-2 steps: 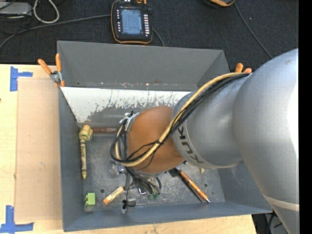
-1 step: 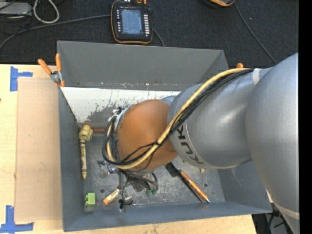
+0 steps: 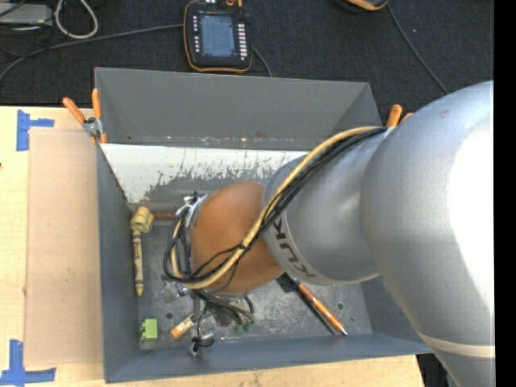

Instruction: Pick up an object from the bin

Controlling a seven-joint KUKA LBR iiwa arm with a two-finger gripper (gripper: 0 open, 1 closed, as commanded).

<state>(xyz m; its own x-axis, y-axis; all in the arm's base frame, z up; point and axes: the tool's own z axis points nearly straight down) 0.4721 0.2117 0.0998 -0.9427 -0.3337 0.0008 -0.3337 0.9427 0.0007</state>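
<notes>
your gripper (image 3: 206, 329) sits by the front wall of the grey metal bin (image 3: 234, 111), just beside what looks like a small orange stub (image 3: 181, 327); you cannot tell whether the claw is apart or together.

Bin (image 3: 234, 111): grey metal, seen from above, with a few loose things scattered on its floor.
Arm (image 3: 387, 208): a thick silver body is reached in from the right, down to the near middle of the floor.
Orange cover (image 3: 226, 232): carried at the wrist, with black and yellow cables (image 3: 262, 212) looped around it.
Hand (image 3: 205, 325): held low at the near wall, below the cover.
Crayon (image 3: 139, 256): a yellowish stick is laid along the left wall.
Green block (image 3: 149, 330): found in the near left corner, left of the hand.
Orange bit (image 3: 181, 327): a small piece is seen just beside the hand, between it and the green block.
Orange pencil (image 3: 321, 309): laid slantwise on the floor right of the hand, partly under the arm.
</notes>
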